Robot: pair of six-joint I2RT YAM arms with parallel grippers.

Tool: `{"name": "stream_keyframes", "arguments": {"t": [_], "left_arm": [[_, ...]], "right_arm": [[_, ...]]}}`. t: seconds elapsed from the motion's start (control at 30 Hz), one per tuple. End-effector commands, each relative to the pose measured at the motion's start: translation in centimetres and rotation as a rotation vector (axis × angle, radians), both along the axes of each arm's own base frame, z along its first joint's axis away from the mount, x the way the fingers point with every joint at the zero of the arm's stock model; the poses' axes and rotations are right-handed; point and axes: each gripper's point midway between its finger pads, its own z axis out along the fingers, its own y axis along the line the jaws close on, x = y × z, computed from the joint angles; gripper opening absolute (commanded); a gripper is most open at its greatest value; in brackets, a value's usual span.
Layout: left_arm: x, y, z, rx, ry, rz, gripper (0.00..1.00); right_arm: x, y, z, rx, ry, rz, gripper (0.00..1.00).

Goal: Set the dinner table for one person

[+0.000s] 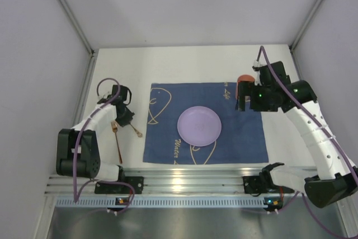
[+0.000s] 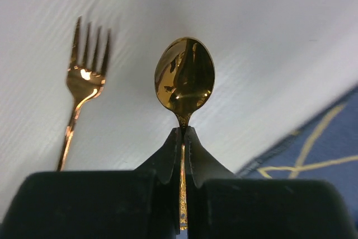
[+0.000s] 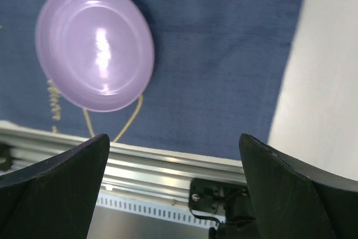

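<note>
My left gripper [image 1: 125, 117] is shut on a gold spoon [image 1: 135, 132] to the left of the dark blue cloth [image 1: 240, 132] on the white dinner table [image 1: 184, 62]. In the left wrist view the jaws [image 2: 183, 130] pinch the spoon's handle, with its bowl [image 2: 184, 76] sticking out ahead. A gold fork [image 2: 84, 82] lies on the table left of it, and it also shows in the top view [image 1: 118, 141]. A lilac plate [image 1: 199, 125] sits mid-cloth. My right gripper [image 1: 243, 98] hangs open and empty above the cloth's right part [image 3: 174, 138], next to a red cup [image 1: 244, 79].
The aluminium rail [image 1: 184, 177] with the arm bases runs along the near edge. Grey walls enclose the table on the left, back and right. The right wrist view shows the plate [image 3: 95, 46], the cloth [image 3: 224, 54] and the rail [image 3: 168, 166].
</note>
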Motion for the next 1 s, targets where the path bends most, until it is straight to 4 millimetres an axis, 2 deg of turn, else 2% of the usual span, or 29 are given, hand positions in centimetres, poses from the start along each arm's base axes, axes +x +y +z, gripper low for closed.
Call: {"name": "stream_keyframes", "arguments": {"t": [0.0,0.03,0.07,0.1,0.13,0.17,0.2,0.23,0.27,0.3,0.33,0.37,0.4,0.43,0.47,0.5,0.53,0.57,0.6,0.73,0.83,0.97], "left_arm": [[5.1,-2.5,6.0,-0.065,-0.153,-0.087,0.0],[5.7,-3.7,7.1,-0.057,-0.168,-0.131,0.0],[5.8,-4.4,7.6,-0.051,-0.148,-0.154,0.0],[7.6,-5.6,10.2,-0.048,-0.208,-0.18,0.0],[8.1,-6.5,11.2,-0.04,-0.224,-0.207,0.0],[8.3,-8.7,11.7,-0.026,-0.221,-0.263,0.0],[9.1,-10.2,13.8,-0.035,-0.258,-0.291,0.0],[8.9,-12.5,14.5,-0.049,-0.267,-0.338,0.0],[9.1,-13.9,14.6,-0.061,-0.257,-0.36,0.0],[9.6,-15.5,16.2,-0.084,-0.294,-0.38,0.0],[9.1,-17.7,16.6,-0.116,-0.301,-0.409,0.0],[9.1,-19.3,17.0,-0.15,-0.306,-0.426,0.0],[9.2,-20.6,17.4,-0.178,-0.324,-0.44,0.0],[8.7,-22.8,17.9,-0.206,-0.341,-0.47,0.0],[8.7,-24.0,17.7,-0.212,-0.335,-0.485,0.0],[8.9,-25.2,18.7,-0.23,-0.359,-0.499,0.0],[8.3,-26.8,18.9,-0.244,-0.359,-0.53,0.0],[8.2,-27.7,18.6,-0.244,-0.347,-0.546,0.0],[8.2,-28.6,19.5,-0.257,-0.366,-0.562,0.0],[6.7,-32.4,20.2,-0.299,-0.375,-0.627,0.0],[5.9,-34.5,20.7,-0.321,-0.388,-0.66,0.0],[5.3,-36.3,21.1,-0.337,-0.396,-0.689,0.0]], "right_arm": [[0.6,5.7,3.7,0.248,-0.088,0.214,1.0],[1.0,6.7,4.2,0.294,-0.104,0.24,1.0],[0.5,8.1,4.3,0.358,-0.078,0.27,1.0],[0.4,8.7,4.3,0.382,-0.072,0.28,1.0],[0.8,9.3,4.2,0.399,-0.072,0.287,1.0],[0.6,10.1,4.0,0.417,-0.057,0.293,1.0],[0.5,10.4,3.5,0.421,-0.043,0.298,1.0],[0.6,11.1,3.4,0.431,-0.047,0.312,1.0],[0.5,11.4,3.3,0.444,-0.044,0.312,1.0],[0.3,11.8,2.7,0.453,-0.031,0.319,1.0],[0.3,12.6,2.9,0.485,-0.038,0.343,1.0],[0.0,12.9,2.1,0.507,-0.01,0.343,1.0],[-0.1,13.4,2.0,0.535,-0.006,0.357,1.0],[0.3,14.2,2.4,0.576,-0.038,0.381,1.0],[-0.1,14.9,2.6,0.627,-0.022,0.394,1.0],[-0.3,15.1,1.9,0.647,-0.007,0.394,1.0],[0.0,15.8,2.6,0.686,-0.043,0.418,1.0],[0.0,16.0,2.6,0.706,-0.042,0.412,0.99],[0.0,16.1,2.2,0.716,-0.04,0.411,1.0],[0.7,16.9,2.1,0.758,-0.062,0.421,1.0],[1.2,17.2,1.6,0.763,-0.06,0.412,1.0],[1.8,17.2,0.0,0.742,-0.035,0.385,0.93]]}}
